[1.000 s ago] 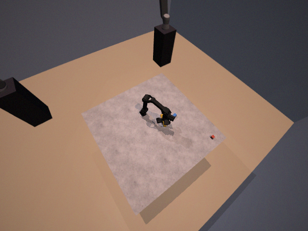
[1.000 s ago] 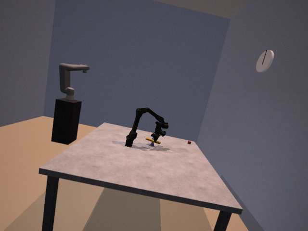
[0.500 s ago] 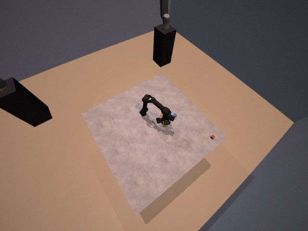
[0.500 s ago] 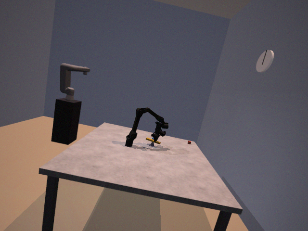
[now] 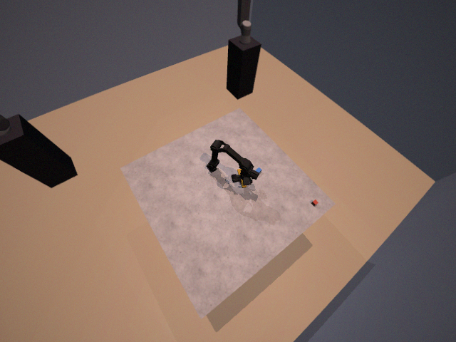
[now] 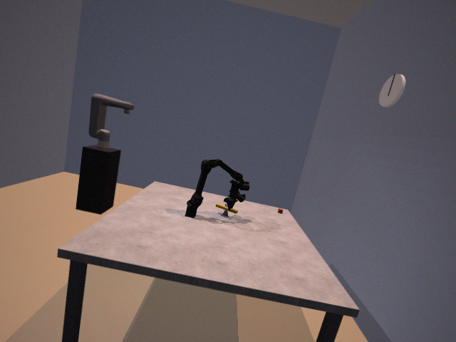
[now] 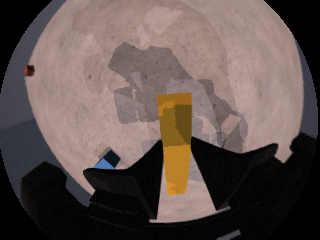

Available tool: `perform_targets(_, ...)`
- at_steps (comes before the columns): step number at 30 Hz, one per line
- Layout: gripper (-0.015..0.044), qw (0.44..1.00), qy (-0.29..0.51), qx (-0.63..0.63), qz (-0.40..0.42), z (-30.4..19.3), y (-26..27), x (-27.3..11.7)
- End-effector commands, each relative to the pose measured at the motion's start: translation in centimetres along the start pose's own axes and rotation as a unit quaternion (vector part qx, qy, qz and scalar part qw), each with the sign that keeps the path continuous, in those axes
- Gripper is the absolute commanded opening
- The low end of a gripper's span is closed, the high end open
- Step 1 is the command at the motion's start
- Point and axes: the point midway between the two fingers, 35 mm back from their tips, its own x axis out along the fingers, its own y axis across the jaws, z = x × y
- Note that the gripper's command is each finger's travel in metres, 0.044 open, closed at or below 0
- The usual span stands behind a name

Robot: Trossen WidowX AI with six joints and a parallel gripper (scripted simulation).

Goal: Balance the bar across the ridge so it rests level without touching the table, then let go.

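Note:
The yellow bar [image 5: 243, 185] [image 6: 220, 206] [image 7: 176, 162] is between the fingers of my gripper [image 6: 230, 208] [image 7: 176, 141], which is shut on it. The bar is clear of the table top. The grey-blue ridge [image 6: 225, 214] stands on the table directly under the bar in the exterior view. The bar is at or just above its top; whether they touch is too small to tell. In that view the bar slopes down to the right, but the camera is tilted, so I cannot tell how level it is. The arm hides the bar's middle in the top view.
A blue cube [image 5: 258, 169] [image 7: 104, 164] lies near the gripper, largely hidden behind the bar in the exterior view. A red cube [image 5: 315, 202] [image 6: 280, 211] [image 7: 29, 70] lies farther off near the table's edge. The pale table [image 5: 184, 228] [image 6: 177, 250] carries the arm's shadows.

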Motion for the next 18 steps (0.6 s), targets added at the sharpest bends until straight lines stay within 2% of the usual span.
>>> perform_targets(1, 0.0, 1.0, 0.003, 0.001, -0.002, -0.04, -0.01, 0.11)
perform_targets(18, 0.0, 1.0, 0.0, 0.0, 0.0, 0.0, 0.0, 0.0)
